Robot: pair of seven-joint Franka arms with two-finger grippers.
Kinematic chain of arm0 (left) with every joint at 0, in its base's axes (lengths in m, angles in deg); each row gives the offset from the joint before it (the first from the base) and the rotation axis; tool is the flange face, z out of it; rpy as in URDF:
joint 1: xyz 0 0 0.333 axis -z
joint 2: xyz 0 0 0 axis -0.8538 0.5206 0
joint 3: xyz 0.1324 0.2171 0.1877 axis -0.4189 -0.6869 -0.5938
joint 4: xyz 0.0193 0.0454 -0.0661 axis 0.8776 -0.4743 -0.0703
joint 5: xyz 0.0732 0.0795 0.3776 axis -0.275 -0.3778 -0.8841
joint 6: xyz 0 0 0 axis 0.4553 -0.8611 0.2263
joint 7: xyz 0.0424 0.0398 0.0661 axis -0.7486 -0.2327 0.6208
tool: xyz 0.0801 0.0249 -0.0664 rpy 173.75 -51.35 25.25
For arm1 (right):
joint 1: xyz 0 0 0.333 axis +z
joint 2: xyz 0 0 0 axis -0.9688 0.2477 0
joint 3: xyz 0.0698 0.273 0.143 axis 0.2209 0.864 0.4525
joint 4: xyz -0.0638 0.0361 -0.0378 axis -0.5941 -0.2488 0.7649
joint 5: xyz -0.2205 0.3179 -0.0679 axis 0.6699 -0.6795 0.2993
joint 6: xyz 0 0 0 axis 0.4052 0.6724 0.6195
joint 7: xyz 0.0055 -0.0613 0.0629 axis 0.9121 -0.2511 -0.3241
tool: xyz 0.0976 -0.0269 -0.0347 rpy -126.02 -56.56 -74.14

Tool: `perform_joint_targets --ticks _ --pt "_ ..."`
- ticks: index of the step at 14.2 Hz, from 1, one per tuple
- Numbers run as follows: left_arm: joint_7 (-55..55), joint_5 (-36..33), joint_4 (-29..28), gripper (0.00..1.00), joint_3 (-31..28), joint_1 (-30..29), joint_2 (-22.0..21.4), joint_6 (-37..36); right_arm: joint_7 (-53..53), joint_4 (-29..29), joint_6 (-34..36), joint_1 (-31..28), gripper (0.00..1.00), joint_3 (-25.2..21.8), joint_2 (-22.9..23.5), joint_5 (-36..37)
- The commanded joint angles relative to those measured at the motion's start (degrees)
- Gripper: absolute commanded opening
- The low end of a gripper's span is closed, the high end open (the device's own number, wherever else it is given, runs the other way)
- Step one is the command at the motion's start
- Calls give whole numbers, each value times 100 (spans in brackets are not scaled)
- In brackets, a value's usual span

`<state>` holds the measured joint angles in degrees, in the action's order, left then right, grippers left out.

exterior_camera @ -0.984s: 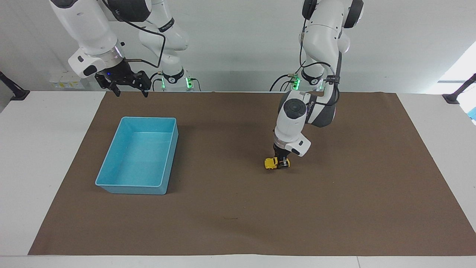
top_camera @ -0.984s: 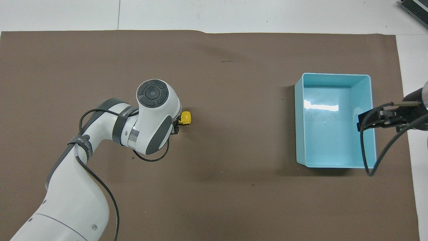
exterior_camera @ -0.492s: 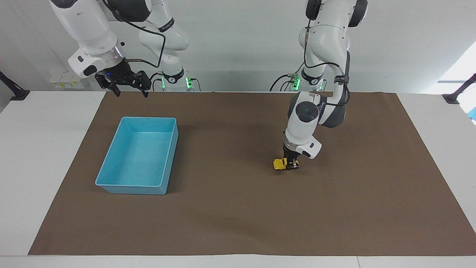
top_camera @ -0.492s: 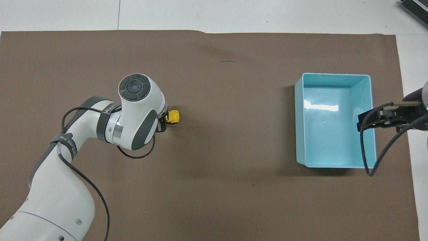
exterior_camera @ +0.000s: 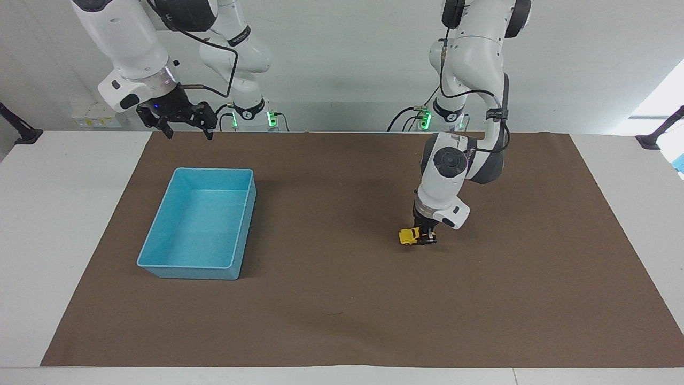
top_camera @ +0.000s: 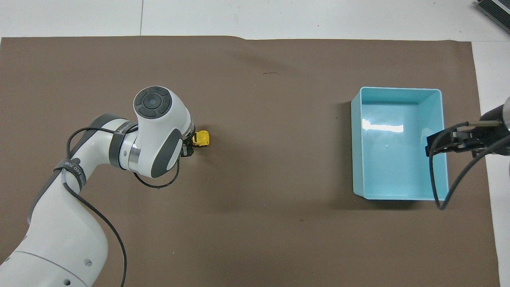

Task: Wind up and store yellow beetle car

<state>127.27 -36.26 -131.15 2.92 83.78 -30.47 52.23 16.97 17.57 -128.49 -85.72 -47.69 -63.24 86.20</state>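
Blue bin [exterior_camera: 197, 224] sits toward your right arm's end of the counter [exterior_camera: 342, 299], your right claw [exterior_camera: 184, 128] waiting above with fingers spread. Well apart from the bin, your left claw [exterior_camera: 424, 235] pinches the car [exterior_camera: 410, 236] on the brown mat.

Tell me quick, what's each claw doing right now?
Left gripper: shut on the yellow beetle car, down on the mat.
Right gripper: open, holding nothing, waiting.

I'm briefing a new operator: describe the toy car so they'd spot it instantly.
On the brown mat, look toward the left arm's end, well away from the blue bin. The yellow beetle car sits under the left hand, the only bright yellow thing, tiny and rounded.
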Motion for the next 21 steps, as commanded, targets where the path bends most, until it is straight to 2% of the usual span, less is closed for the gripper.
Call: perform_joint_targets --ticks 1,7,8,9,10,12,15,21 --pt "-445 -48 -134 20 -28 -414 116 210 -109 89 -110 -66 100 14 -64 -121" --pt "-490 -48 -134 23 -28 -450 54 174 -109 89 -110 -66 100 14 -64 -121" --pt "-481 -48 -125 29 -28 -441 63 174 -109 89 -110 -66 100 14 -64 -121" --pt "-490 -48 -108 67 -19 -458 11 157 -109 89 -110 -66 100 14 -64 -121" --pt "-447 -48 -64 100 -28 -467 -146 52 -109 89 -110 -66 100 14 -64 -121" --pt "-516 -48 102 100 -37 -528 -472 -316 -109 89 -110 -66 100 14 -64 -121" --pt "-525 -48 533 100 -37 -669 -500 -879 -109 89 -110 -66 100 14 -64 -121" --pt "-525 -48 806 100 -98 -678 -710 -907 -109 89 -110 -66 100 14 -64 -121"
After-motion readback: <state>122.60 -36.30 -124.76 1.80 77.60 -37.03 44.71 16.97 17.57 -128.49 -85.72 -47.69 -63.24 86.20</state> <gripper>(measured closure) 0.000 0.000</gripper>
